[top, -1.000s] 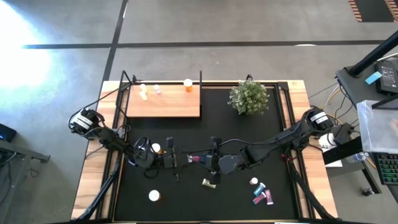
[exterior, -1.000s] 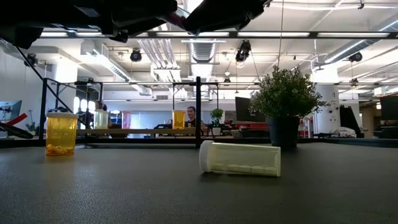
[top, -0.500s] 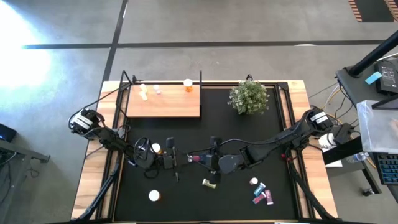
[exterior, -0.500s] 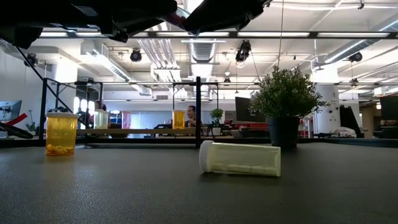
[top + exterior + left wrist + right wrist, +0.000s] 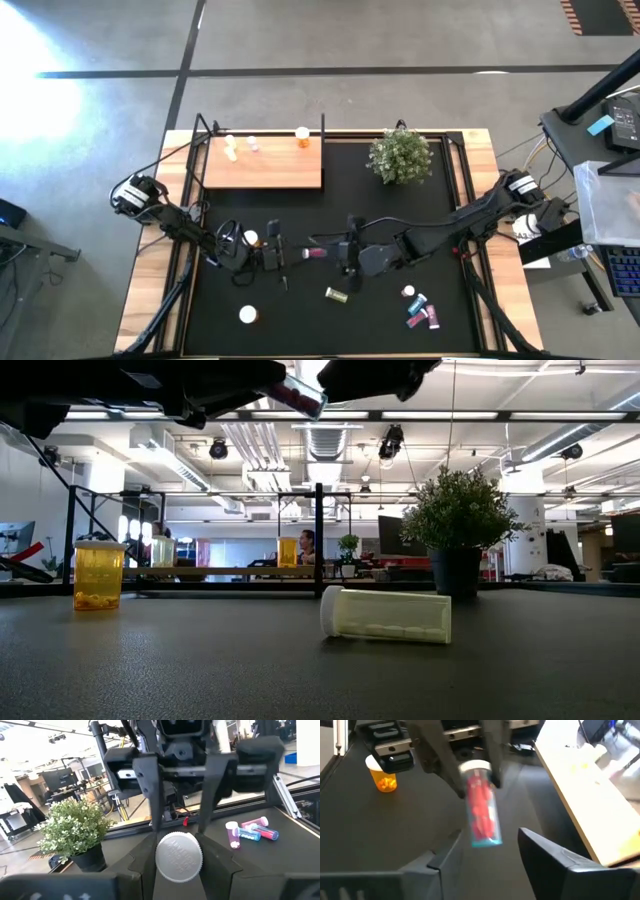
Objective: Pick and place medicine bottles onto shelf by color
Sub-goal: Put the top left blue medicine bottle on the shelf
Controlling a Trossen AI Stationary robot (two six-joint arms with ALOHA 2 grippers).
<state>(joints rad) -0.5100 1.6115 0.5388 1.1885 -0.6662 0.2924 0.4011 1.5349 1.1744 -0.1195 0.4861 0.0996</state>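
A clear medicine bottle of pink pills (image 5: 313,253) with a white cap hangs level above the black mat, between my two grippers. My left gripper (image 5: 291,254) is shut on it. My right gripper (image 5: 346,255) stands open just off the bottle's free end (image 5: 485,836), a finger (image 5: 547,852) on either side and touching nothing. The light-wood shelf (image 5: 270,170) lies at the far left with two pale bottles (image 5: 231,147) and an orange one (image 5: 302,135) upright on it. A yellowish bottle (image 5: 385,615) lies on its side on the mat. My left gripper pinches the bottle's capped end (image 5: 476,770) between its two fingers (image 5: 439,766). The fingers come level from the table's left and lie along the bottle. The bottle sticks out level toward the right gripper, clear of the mat, its white cap (image 5: 179,857) back between the fingers.
A potted green plant (image 5: 400,155) stands at the far middle. Orange bottles stand upright on the mat near the left arm (image 5: 250,239) and near the front edge (image 5: 247,314). Several pink and blue bottles (image 5: 418,308) lie at the front right. Black posts (image 5: 322,128) rise at the shelf's edges.
My right gripper has let go of the pink bottle and drawn back toward the table's right edge, rising a little. The bottle stays level in my left gripper, which has kept still.
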